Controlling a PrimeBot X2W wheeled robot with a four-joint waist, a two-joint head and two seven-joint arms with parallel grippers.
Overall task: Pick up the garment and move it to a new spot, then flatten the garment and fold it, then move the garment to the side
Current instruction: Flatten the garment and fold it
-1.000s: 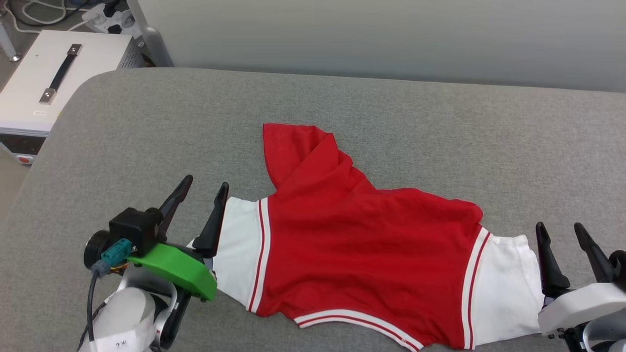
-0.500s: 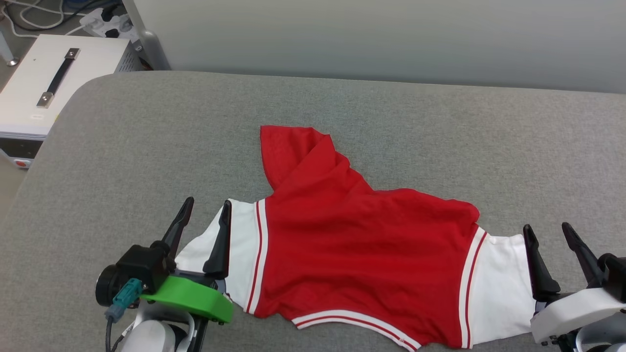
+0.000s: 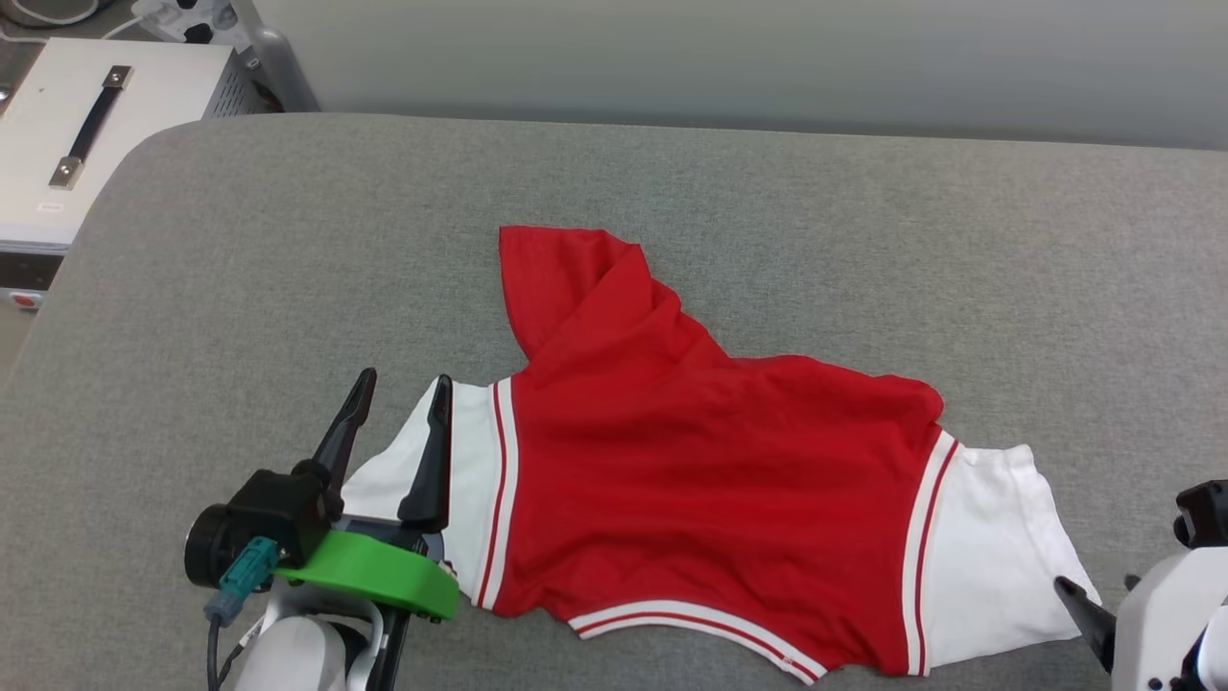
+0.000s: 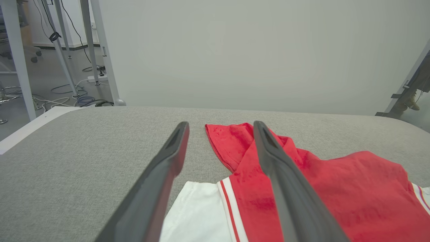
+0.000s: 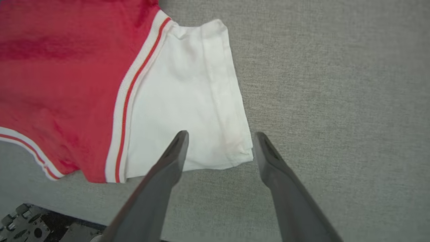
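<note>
Big grey fabric-covered tabletop point(image 3: 288, 288) spreads across the frame. Upper left corner: white metal box with a black strap handle point(image 3: 144, 86), white power strip point(image 3: 182, 14) just above it. Plain pale grey wall point(image 3: 720, 58) along the top. Loose floor cables point(image 4: 67, 97) at the upper left of the left wrist view.

I'm looking across a broad grey fabric-covered tabletop point(image 3: 672, 173) with a rounded corner, backed by a plain pale grey-green partition wall point(image 3: 729, 58). Off its far left corner I can see a white metal box with a black strap handle point(image 3: 134, 106). Beyond that, grey metal frame legs point(image 4: 18, 50) stand among loose cables point(image 4: 82, 99) on the floor.
</note>
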